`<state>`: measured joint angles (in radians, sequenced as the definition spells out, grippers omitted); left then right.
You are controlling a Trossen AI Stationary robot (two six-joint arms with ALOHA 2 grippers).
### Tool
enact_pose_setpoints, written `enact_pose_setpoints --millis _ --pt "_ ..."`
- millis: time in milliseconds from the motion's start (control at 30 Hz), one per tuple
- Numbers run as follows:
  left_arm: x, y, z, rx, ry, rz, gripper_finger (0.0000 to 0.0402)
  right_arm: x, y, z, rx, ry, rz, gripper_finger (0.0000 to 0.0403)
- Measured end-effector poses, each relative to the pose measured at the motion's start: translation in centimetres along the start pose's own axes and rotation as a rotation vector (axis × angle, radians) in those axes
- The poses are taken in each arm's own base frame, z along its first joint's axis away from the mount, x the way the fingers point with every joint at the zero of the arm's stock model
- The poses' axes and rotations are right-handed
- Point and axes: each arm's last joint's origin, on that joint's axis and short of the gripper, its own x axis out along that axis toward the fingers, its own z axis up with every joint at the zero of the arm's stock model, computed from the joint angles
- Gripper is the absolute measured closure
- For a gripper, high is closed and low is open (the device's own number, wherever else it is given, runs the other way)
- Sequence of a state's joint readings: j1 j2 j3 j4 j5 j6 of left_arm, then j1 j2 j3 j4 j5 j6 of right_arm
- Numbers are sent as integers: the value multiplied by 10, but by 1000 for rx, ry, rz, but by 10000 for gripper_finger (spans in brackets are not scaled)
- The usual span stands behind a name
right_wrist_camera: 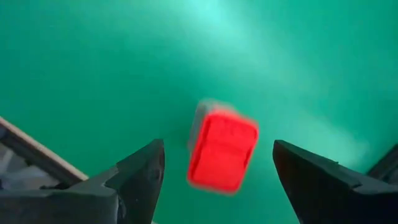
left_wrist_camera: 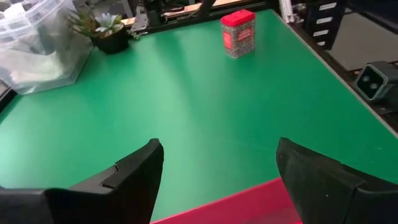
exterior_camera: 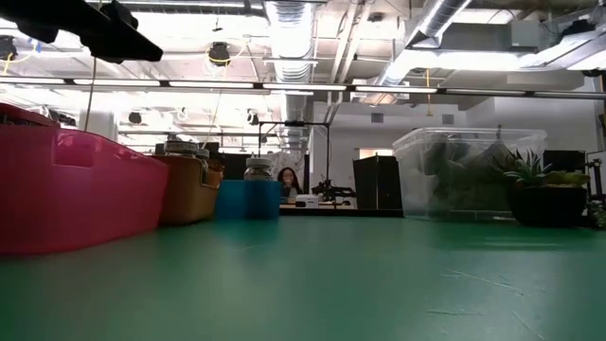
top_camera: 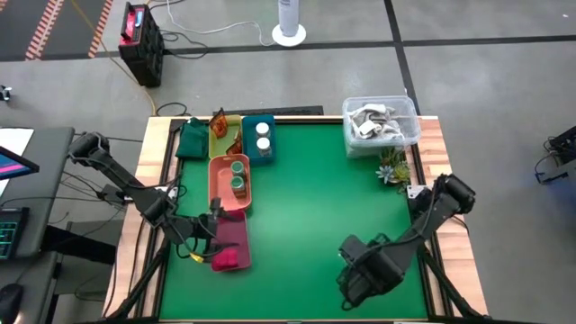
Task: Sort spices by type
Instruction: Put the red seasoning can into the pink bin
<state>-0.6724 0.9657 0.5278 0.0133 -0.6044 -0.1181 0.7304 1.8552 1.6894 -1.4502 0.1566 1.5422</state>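
A red-lidded spice container stands upright on the green mat, seen from straight above in the right wrist view and from the side as the container (left_wrist_camera: 238, 34) in the left wrist view. My right gripper (right_wrist_camera: 217, 149) hangs open over it, pointing down, one finger at each side and clear of it. In the high view my right gripper (top_camera: 355, 274) hides the container. My left gripper (left_wrist_camera: 217, 168) is open over the edge of the crimson tray (top_camera: 231, 243), which holds a pink block (top_camera: 230, 261). White jars (top_camera: 263, 135), green-lidded jars (top_camera: 238, 175) and orange sachets (top_camera: 225, 130) lie in their trays.
A row of trays fills the left side: green (top_camera: 192, 139), yellow (top_camera: 219, 144), blue (top_camera: 259, 155), orange (top_camera: 219, 193). A clear tub (top_camera: 381, 121) of clutter and a small plant (top_camera: 393, 166) stand at the far right. The mat's middle (top_camera: 315, 198) is bare.
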Motion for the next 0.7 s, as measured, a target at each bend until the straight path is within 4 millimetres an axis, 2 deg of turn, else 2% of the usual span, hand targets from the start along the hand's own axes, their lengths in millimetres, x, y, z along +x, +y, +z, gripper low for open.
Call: enact_pose_setpoints --millis 200,433,567,700 --pt "-1 -2 1 0 -8 -14 104 -2 -2 -23 70 17 -15 81" --pt "-2 -3 5 -64 -50 -20 104 -3 -5 -34 56 -50 -21 81" --pt "-2 -3 5 -86 -49 -21 104 7 -6 -44 24 -101 -27 70" --pt "-1 -3 4 -75 -36 -19 104 23 -5 -54 18 -98 -20 37"
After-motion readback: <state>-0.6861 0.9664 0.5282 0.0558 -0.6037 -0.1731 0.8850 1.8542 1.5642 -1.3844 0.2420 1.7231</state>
